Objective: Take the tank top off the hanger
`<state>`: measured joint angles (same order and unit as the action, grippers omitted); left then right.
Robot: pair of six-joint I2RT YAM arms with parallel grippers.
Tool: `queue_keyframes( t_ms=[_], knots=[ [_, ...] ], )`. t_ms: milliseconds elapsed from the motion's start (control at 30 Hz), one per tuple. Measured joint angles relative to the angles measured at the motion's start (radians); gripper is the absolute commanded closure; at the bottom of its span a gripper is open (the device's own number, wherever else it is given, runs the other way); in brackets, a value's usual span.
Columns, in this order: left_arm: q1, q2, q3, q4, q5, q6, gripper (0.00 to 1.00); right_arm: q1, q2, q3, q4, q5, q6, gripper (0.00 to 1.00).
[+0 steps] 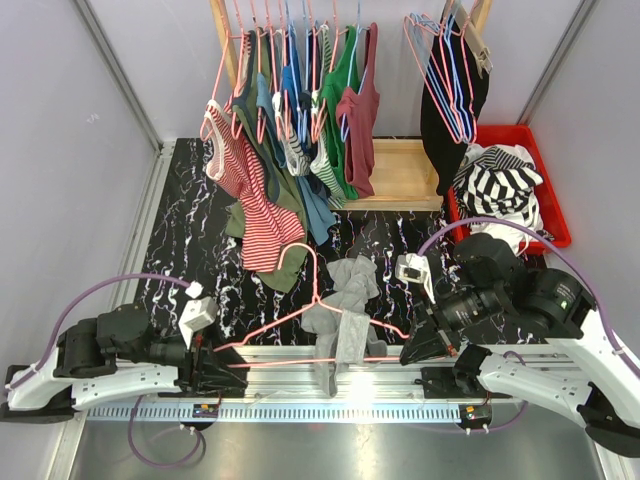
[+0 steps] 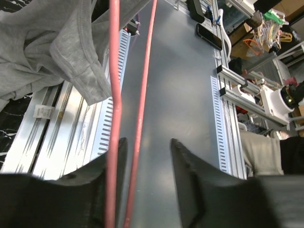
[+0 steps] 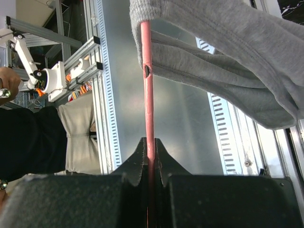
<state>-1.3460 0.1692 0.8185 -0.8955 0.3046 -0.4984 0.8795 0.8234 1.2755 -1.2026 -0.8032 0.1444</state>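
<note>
Currently the right fingers [image 3: 137, 165] are pinched tight on a wire of the pink hanger [image 3: 147, 95]. The wire runs straight out ahead of them into the grey tank top [image 3: 223, 61] draped over it. The left fingers [image 2: 192, 180] stand partly apart with one of the hanger's wires passing between them, the other running across one finger, outside the gap. Between the two sets of fingers, the tank top sags across the hanger at the near edge of the worktop [image 1: 190, 250].

free: bare table [image 1: 185, 255] left of hanger [image 1: 265, 325] | blocked: clothes rack [image 1: 290, 110] behind, red bin [image 1: 548, 170] rear-right
</note>
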Motion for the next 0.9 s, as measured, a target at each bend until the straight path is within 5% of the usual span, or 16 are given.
queue_keyframes(
  t_ms=[233, 367, 400, 433, 500, 767, 833, 900],
  knots=[
    [0.000, -0.017, 0.001, -0.002, 0.014, 0.001, 0.85, 0.007, 0.010, 0.000, 0.003, -0.020, -0.007, 1.00],
    [0.000, -0.056, 0.011, -0.002, 0.013, 0.003, 0.60, 0.010, 0.016, 0.000, 0.013, -0.029, -0.008, 1.00],
    [0.000, -0.069, 0.014, -0.001, 0.014, -0.005, 0.63, 0.010, 0.017, 0.000, 0.013, -0.029, -0.008, 1.00],
    [0.000, -0.079, 0.015, -0.001, 0.014, -0.009, 0.83, 0.010, 0.016, 0.000, 0.013, -0.029, -0.008, 1.00],
    [0.000, -0.087, 0.015, -0.001, 0.015, -0.018, 1.00, 0.011, 0.018, 0.000, 0.013, -0.031, -0.008, 1.00],
    [0.000, -0.085, 0.010, -0.005, 0.022, -0.031, 1.00, 0.018, 0.022, 0.000, 0.009, -0.043, -0.016, 0.99],
    [0.000, -0.078, 0.010, -0.013, 0.020, -0.031, 1.00, 0.018, 0.023, 0.000, 0.004, -0.024, -0.012, 0.62],
    [0.000, -0.065, 0.010, -0.017, 0.011, -0.027, 1.00, 0.018, 0.027, 0.005, 0.001, 0.042, 0.001, 0.51]
  ],
)
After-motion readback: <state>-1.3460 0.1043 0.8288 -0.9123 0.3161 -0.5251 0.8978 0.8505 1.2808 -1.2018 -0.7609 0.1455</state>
